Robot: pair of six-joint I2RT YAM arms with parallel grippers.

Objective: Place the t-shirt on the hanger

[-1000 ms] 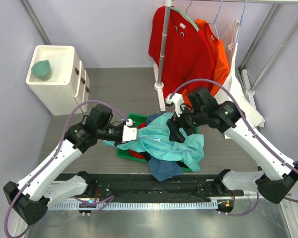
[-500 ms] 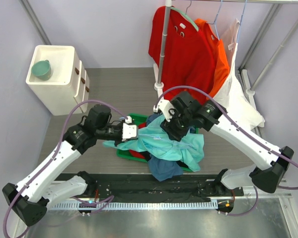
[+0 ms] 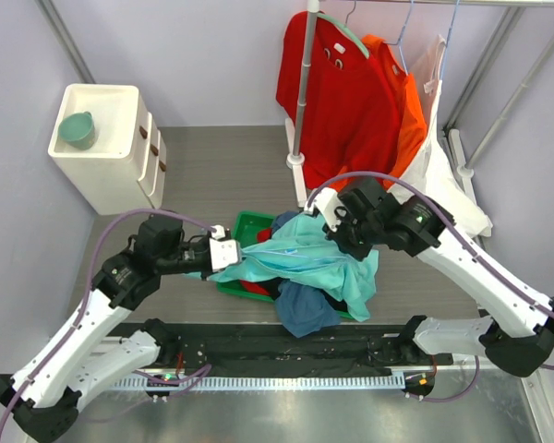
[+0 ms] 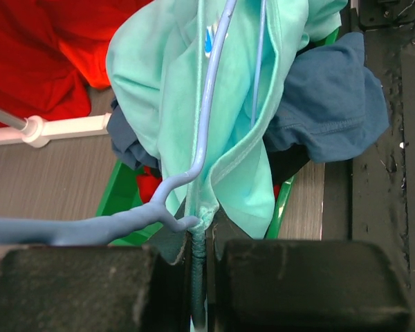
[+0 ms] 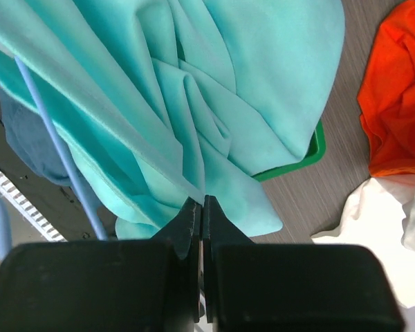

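Observation:
The aqua t-shirt (image 3: 305, 254) is stretched between my two grippers above the green bin (image 3: 249, 224). My left gripper (image 3: 229, 256) is shut on a bunched ribbed edge of the t-shirt (image 4: 173, 83), its jaw tips (image 4: 199, 232) pressed tight on the cloth. The pale-blue hanger (image 4: 211, 97) runs inside the shirt's opening. Its hook bends off to the left right at the jaw tips. My right gripper (image 3: 337, 226) is shut on a thin fold of the t-shirt (image 5: 228, 83), pinched at its tips (image 5: 203, 205). A hanger wire (image 5: 52, 138) shows at the left below the cloth.
A slate-blue garment (image 3: 305, 309) spills over the bin's near edge. Red (image 3: 337, 92) and orange (image 3: 406, 101) shirts hang on the rack pole (image 3: 302, 92) behind, with white cloth (image 3: 443, 175) at the right. A white cabinet (image 3: 102, 138) with a teal bowl (image 3: 77, 129) stands at the far left.
My right gripper came down onto the t-shirt and shut on a fold of it. My left arm drew back to the left with the shirt's edge, pulling the cloth taut.

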